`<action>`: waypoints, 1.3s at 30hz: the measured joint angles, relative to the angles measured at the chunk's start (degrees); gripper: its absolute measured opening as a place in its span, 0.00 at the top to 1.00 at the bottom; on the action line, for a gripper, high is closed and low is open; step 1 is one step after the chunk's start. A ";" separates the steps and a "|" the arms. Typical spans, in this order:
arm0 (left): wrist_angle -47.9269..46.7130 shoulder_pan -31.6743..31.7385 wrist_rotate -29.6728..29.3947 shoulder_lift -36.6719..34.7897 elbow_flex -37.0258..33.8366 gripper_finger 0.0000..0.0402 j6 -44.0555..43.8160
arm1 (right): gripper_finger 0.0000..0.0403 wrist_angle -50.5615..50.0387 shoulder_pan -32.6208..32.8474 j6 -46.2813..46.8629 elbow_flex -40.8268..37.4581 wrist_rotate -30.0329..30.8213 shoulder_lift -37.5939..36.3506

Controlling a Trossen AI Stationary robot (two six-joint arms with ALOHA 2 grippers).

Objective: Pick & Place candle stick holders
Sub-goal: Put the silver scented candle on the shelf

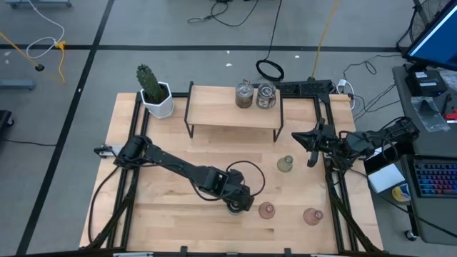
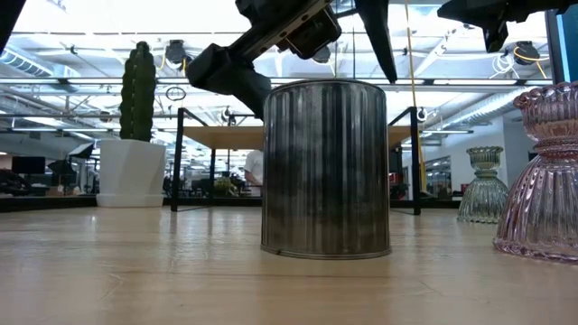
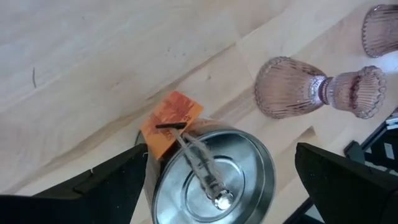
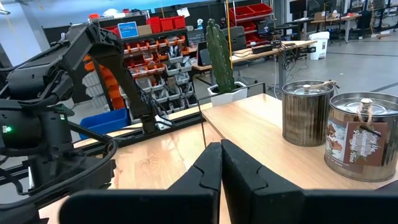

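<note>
Left wrist view shows the left gripper (image 3: 211, 180) with fingers spread wide either side of a round silvery tin (image 3: 214, 177) at the table's near middle, not yet clamped. It looks rigid and smooth, likely slippery, so a grip low on its ribbed wall seems safest. Just right stand a pink glass holder (image 3: 317, 87) and another, fragile. The right gripper (image 4: 221, 165), fingers pressed together and empty, waits at the right edge.
</note>
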 joint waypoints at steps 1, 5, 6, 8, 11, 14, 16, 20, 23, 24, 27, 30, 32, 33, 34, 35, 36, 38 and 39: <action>0.64 0.03 -0.03 0.00 0.00 0.00 0.86 | 1.00 0.00 0.01 -0.01 0.00 0.00 0.00; 1.89 0.51 0.08 0.00 0.00 0.00 2.74 | 1.00 0.01 -0.02 0.00 0.00 0.00 0.00; 1.45 0.68 0.52 0.00 0.00 0.00 2.51 | 1.00 0.00 0.00 -0.01 0.00 0.00 0.00; 0.23 0.81 0.87 0.00 0.00 0.00 1.31 | 1.00 0.00 -0.01 0.00 0.00 0.00 0.00; -0.02 0.80 0.96 0.00 0.00 0.00 0.13 | 1.00 0.00 -0.02 0.00 0.00 0.00 0.00; -0.08 0.75 1.15 0.00 0.00 0.00 0.72 | 1.00 0.00 0.00 0.00 0.00 0.00 0.00; -0.22 0.72 1.20 0.00 0.00 0.00 1.43 | 1.00 0.00 -0.02 0.00 0.00 0.00 0.00; -0.42 0.76 1.79 0.00 0.00 0.00 1.89 | 1.00 0.00 0.00 0.00 0.00 0.00 0.00; -0.39 0.76 3.37 0.00 0.00 0.00 1.99 | 1.00 0.00 -0.01 0.00 0.00 0.00 0.00; -0.51 0.76 3.51 0.00 0.00 0.00 1.99 | 1.00 0.00 -0.01 0.00 0.00 0.00 0.00; -0.81 0.73 3.53 0.00 0.00 0.01 2.04 | 1.00 0.00 -0.02 0.00 0.00 0.00 0.00; -1.21 0.76 3.49 0.00 0.00 0.01 1.95 | 1.00 0.00 0.00 0.00 0.00 0.00 0.00; -1.18 0.85 3.45 0.00 0.00 0.01 1.86 | 1.00 0.00 -0.01 0.00 -0.02 0.00 0.00; -1.18 0.88 3.45 0.00 0.00 0.01 1.73 | 1.00 0.01 0.00 -0.02 -0.01 0.00 0.00; -1.18 0.87 3.44 0.00 0.00 0.01 1.71 | 1.00 0.00 -0.02 -0.01 -0.01 0.00 0.00; -1.18 0.87 3.45 0.00 0.00 0.01 1.71 | 1.00 0.00 -0.02 0.00 -0.02 0.00 0.00; -1.18 0.87 3.47 0.00 0.00 0.01 1.71 | 1.00 0.01 0.00 -0.02 -0.02 0.00 0.00; -1.15 0.87 3.42 0.00 0.00 0.01 1.69 | 1.00 0.00 -0.02 -0.01 -0.02 0.00 0.00; -1.14 0.87 3.24 0.00 0.00 0.01 1.74 | 1.00 0.00 0.00 -0.01 0.00 -0.01 0.01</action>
